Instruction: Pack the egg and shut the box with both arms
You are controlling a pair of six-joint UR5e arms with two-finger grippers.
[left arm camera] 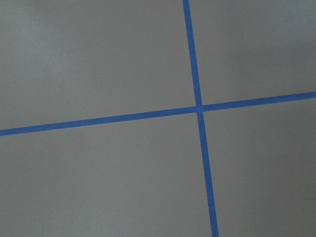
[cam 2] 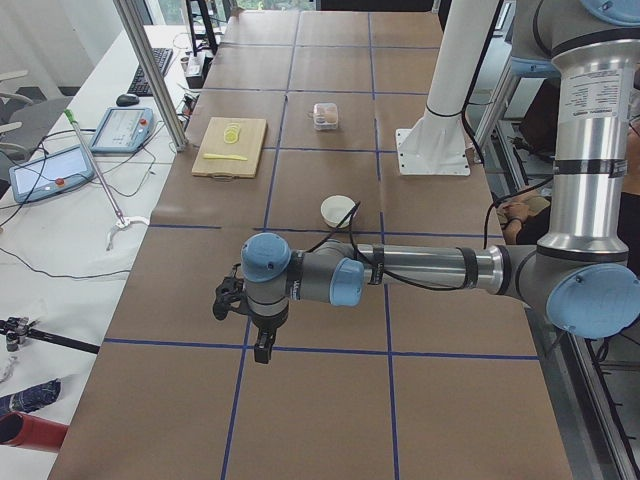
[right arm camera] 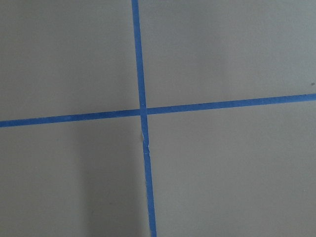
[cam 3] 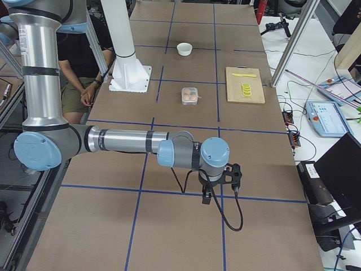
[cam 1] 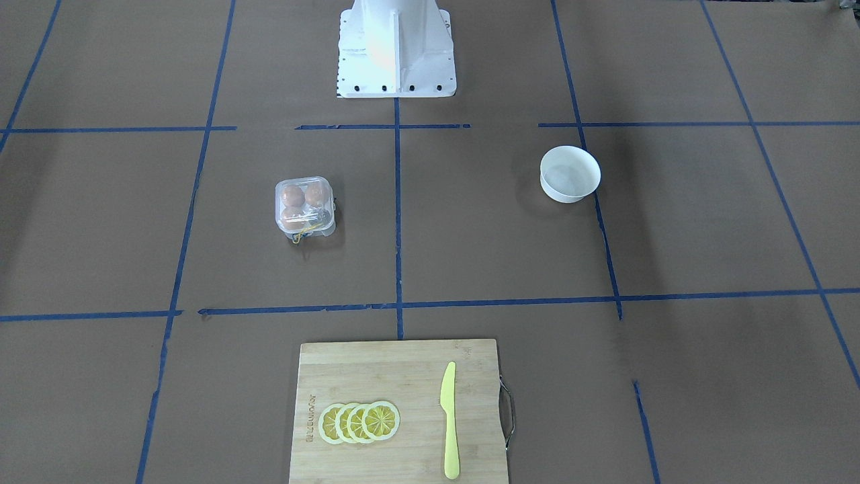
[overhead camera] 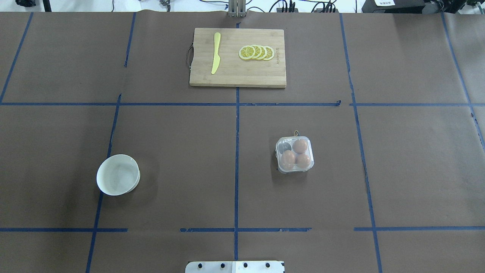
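Observation:
The clear box (overhead camera: 294,154) sits right of the table's middle with its lid down. It holds three orange-brown eggs, one of them an egg (overhead camera: 300,146) in a far cell; the fourth cell looks dark. The box also shows in the front view (cam 1: 305,207). My left gripper (cam 2: 262,348) hangs over bare table far out at the left end, seen only in the left side view. My right gripper (cam 3: 206,197) hangs over bare table at the right end, seen only in the right side view. Both are open. Both wrist views show only tape lines.
A white bowl (overhead camera: 118,174) stands on the left half. A wooden cutting board (overhead camera: 238,76) at the far edge carries a yellow knife (overhead camera: 216,53) and lemon slices (overhead camera: 257,52). The white pedestal (cam 1: 395,50) stands at the near edge.

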